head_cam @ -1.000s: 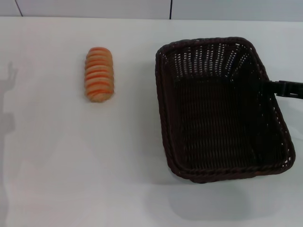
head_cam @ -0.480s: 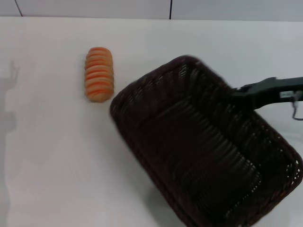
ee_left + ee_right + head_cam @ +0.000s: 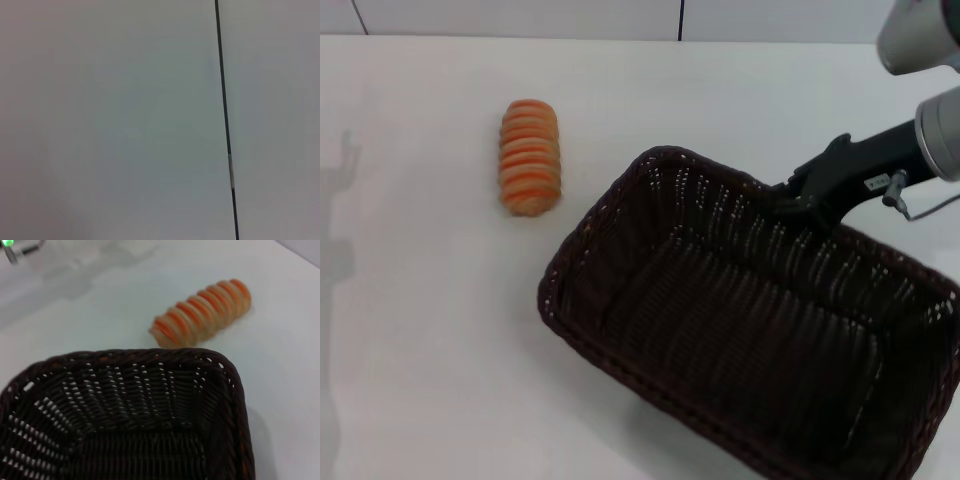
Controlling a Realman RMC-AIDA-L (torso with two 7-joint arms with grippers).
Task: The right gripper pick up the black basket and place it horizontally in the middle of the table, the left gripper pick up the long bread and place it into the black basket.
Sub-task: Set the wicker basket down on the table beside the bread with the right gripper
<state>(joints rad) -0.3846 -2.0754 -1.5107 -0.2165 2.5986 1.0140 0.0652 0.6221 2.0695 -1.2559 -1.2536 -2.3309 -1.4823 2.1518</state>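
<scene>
Pale grey panelled wall [image 3: 520,15] with dark vertical seams [image 3: 225,125]; soft, even lighting

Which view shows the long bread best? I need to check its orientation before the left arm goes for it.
The head view: the long bread lies whole and unobstructed on the table. The right wrist view also shows it, beyond the black basket rim. The left wrist view misses it.

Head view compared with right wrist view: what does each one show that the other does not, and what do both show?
Only the head view shows the right gripper, shut on the basket's far rim, and most of the basket, lying diagonally on the table. Only the right wrist view shows a green light at its corner and close detail of the basket's weave. Both show the basket, the bread lying apart from it, and the table. Neither shows the left gripper.
</scene>
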